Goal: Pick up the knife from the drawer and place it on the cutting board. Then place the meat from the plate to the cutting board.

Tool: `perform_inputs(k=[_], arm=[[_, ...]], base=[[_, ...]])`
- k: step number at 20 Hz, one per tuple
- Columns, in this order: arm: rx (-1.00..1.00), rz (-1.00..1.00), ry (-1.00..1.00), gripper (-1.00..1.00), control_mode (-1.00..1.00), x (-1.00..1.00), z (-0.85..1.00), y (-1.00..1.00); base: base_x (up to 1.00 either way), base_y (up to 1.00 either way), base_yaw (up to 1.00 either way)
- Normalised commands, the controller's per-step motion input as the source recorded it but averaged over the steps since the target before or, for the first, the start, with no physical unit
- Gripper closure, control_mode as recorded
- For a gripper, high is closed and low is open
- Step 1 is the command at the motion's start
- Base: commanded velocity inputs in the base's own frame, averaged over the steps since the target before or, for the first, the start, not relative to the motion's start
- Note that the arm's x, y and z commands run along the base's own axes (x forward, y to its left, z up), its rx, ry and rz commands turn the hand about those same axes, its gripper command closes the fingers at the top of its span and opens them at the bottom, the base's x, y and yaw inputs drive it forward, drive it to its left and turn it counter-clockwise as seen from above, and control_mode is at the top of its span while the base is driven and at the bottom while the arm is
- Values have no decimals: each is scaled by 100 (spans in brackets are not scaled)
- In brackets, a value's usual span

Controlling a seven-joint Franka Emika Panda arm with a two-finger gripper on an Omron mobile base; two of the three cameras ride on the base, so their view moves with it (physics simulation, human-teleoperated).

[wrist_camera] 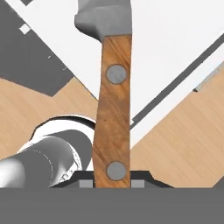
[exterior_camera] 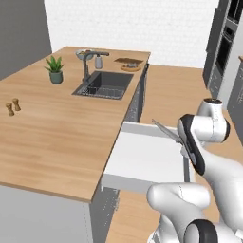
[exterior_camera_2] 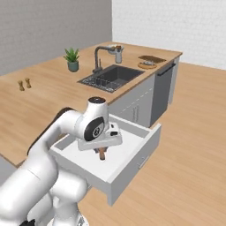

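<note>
Knife (wrist_camera: 113, 109) clamped by its brown wooden handle between the closed fingers of the gripper (wrist_camera: 113, 183), two round rivets showing on the handle, grey blade running away from the hand toward the top of the hand view. Seen from the left base view, silver blade (exterior_camera: 166, 130) sticking out from the hand, angled up and away over the drawer's far edge. From the right base view, butt of the handle poking down below the hand, lifted clear of the drawer floor.

Directly beneath the gripper: drawer (exterior_camera_2: 132, 152), pulled wide open from the island, white inside, pale grey front panel facing the wooden floor.

Beyond the gripper, along the counter (exterior_camera: 52, 137): dark sink (exterior_camera: 105, 84) with a rack in it, tap (exterior_camera: 87, 64) at its far side. Past the sink, at the counter's far corner: dark brown cutting board (exterior_camera: 128, 61), and just beside it the round tan plate (exterior_camera: 131, 68) with the small grey meat (exterior_camera_2: 149, 63) on it. Well apart from the gripper, off to its left: potted plant (exterior_camera: 55, 70) and two small wooden shakers (exterior_camera: 13, 107) standing close together.
</note>
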Motion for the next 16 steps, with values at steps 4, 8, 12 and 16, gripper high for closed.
perform_inputs(k=[4, 8, 12, 16], arm=[[0, 0, 0, 100, 100, 0, 0, 0], [0, 0, 0, 100, 100, 0, 0, 0], [0, 0, 0, 100, 100, 0, 0, 0], [0, 0, 0, 100, 100, 0, 0, 0]], base=[[-87, -67, -5], [-42, -99, -1], [18, -100, 0], [79, -89, 0]])
